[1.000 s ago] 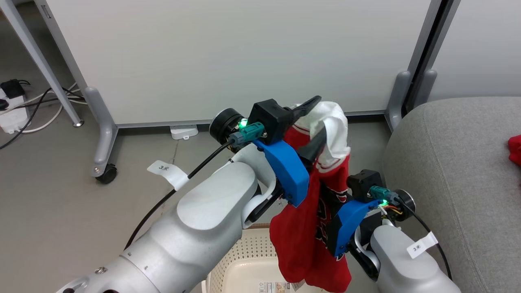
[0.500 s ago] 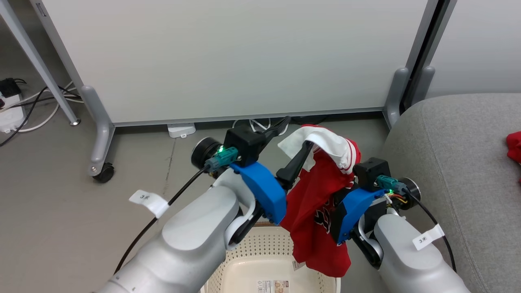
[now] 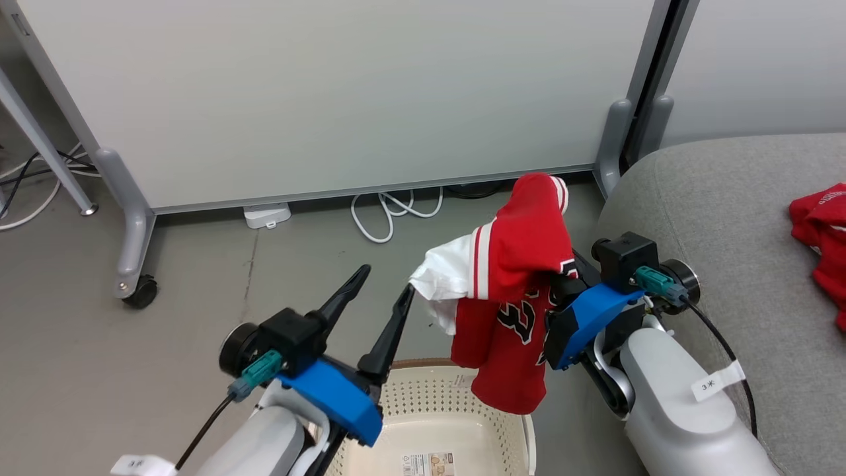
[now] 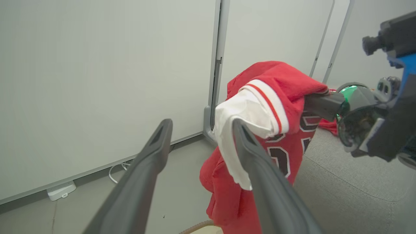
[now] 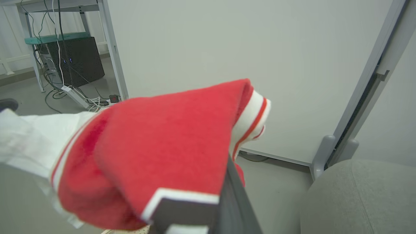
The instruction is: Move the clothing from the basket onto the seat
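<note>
Bright, even, diffuse indoor light; faint soft shadows; wide-angle wrist-view curvature; close-up clothing slightly soft.

From the hanging jersey, your way toward 3 o'clock is open over the sofa edge; a second red garment occupies the cushion further along. At 12 o'clock the partition panel and its grey foot block. At 8 o'clock stands the left gripper, fingers spread; the basket rim at 6.
</note>
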